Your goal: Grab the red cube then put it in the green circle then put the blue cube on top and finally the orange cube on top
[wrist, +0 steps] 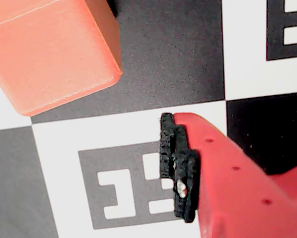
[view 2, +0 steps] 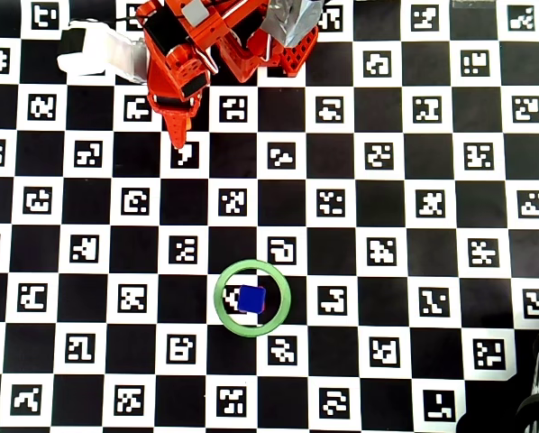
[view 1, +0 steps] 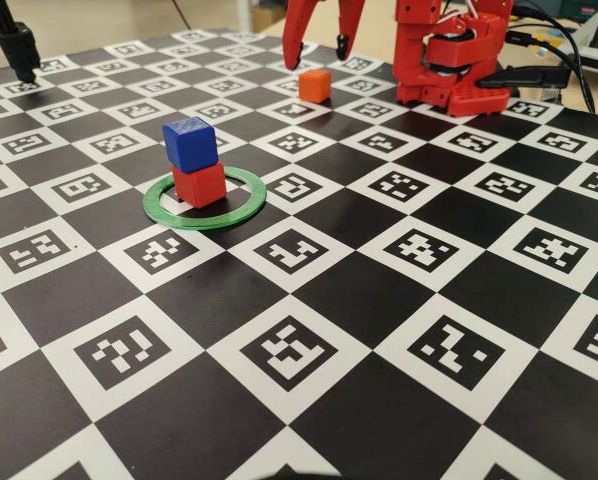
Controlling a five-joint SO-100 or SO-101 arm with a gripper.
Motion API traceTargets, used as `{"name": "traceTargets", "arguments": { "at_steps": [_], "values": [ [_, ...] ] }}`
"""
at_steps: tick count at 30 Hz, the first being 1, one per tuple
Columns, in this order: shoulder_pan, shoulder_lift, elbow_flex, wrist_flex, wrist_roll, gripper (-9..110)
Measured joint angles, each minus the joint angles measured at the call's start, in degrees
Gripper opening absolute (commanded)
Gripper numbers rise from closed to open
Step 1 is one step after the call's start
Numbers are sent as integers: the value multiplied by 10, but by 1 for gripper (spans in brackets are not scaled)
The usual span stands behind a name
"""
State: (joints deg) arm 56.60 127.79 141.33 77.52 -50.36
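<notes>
The gripper (view 1: 318, 48) hangs spread open above the orange cube (view 1: 315, 85); the blue cube (view 1: 189, 143) sits on the red cube (view 1: 200, 185) inside the green circle (view 1: 205, 198).

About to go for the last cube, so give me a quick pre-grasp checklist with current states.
1. Red cube inside the green circle: ok.
2. Blue cube seated on the red cube: ok.
3. Orange cube standing free on the board: ok.
4. End effector open, above the orange cube: ok.
5. Orange cube centred between the fingers: cannot tell; the wrist view shows one finger, with the cube off to its upper left.
</notes>
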Motion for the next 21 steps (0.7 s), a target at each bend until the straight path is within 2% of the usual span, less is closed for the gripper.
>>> {"name": "traceTargets", "arguments": {
  "at_steps": [21],
  "values": [
    [0,0,0,-7,-100,42]
  ]
}}
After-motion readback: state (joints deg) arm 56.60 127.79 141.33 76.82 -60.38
